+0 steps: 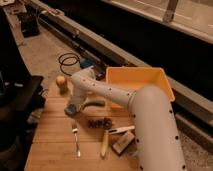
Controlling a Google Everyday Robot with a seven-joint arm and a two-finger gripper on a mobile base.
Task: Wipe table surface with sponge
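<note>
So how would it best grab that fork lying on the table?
Probably from straight above, jaws across the slim handle of the fork, near its middle: it lies flat on the table surface with bare wood either side. The gripper is shut on the sponge just beyond the tines.
</note>
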